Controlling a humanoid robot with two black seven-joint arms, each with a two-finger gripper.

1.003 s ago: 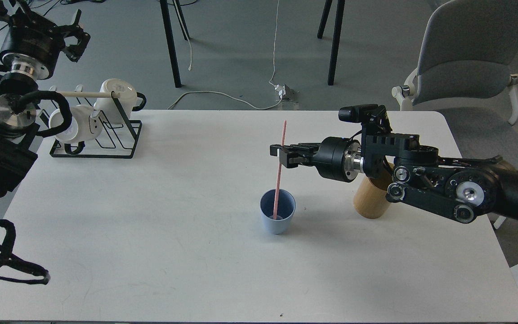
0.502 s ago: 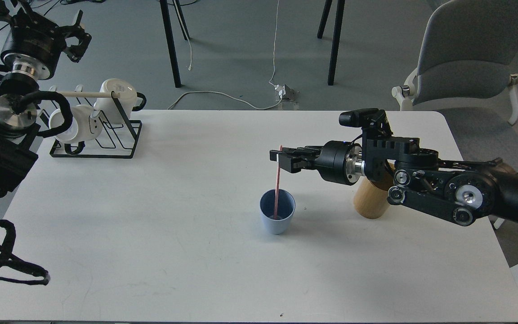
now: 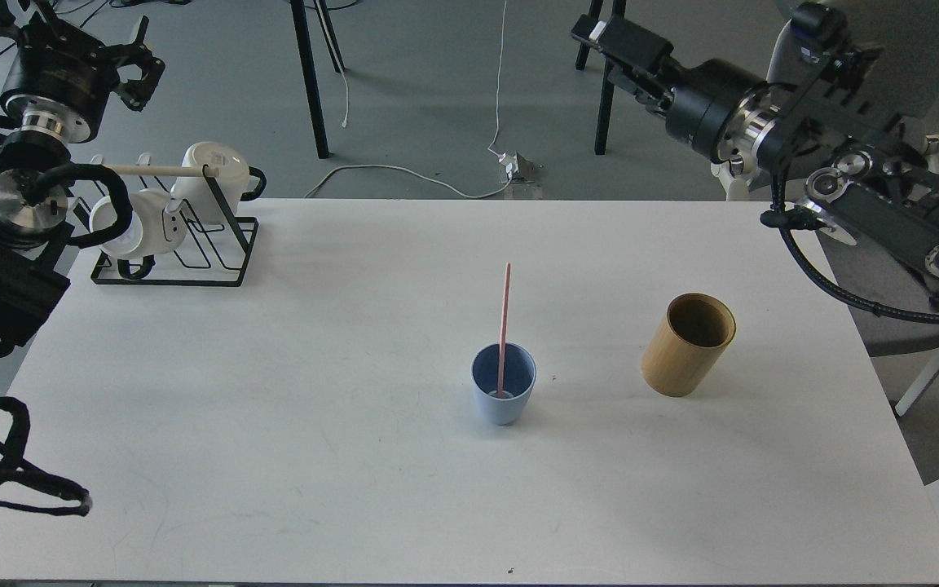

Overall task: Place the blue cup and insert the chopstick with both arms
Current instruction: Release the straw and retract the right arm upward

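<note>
The blue cup point(image 3: 503, 398) stands upright on the white table point(image 3: 274, 424), right of its middle. The pink chopstick point(image 3: 504, 318) stands nearly upright inside the cup, its top well above the rim, with nothing holding it. My right gripper point(image 3: 610, 50) is raised high at the back right, beyond the table's far edge, far from the cup; its fingers look apart and hold nothing. My left gripper point(image 3: 140, 59) is up at the far left above the mug rack, open and empty.
A tan wooden cylinder point(image 3: 688, 346) stands, leaning slightly, to the right of the cup. A black wire rack point(image 3: 192, 244) with white mugs point(image 3: 210, 175) sits at the back left corner. A grey chair point(image 3: 853, 98) stands behind the right arm.
My right gripper let go of the chopstick, which dropped deeper into the cup, then rose and pulled back up to the right. The wooden cylinder is now uncovered. The left arm has not moved.
</note>
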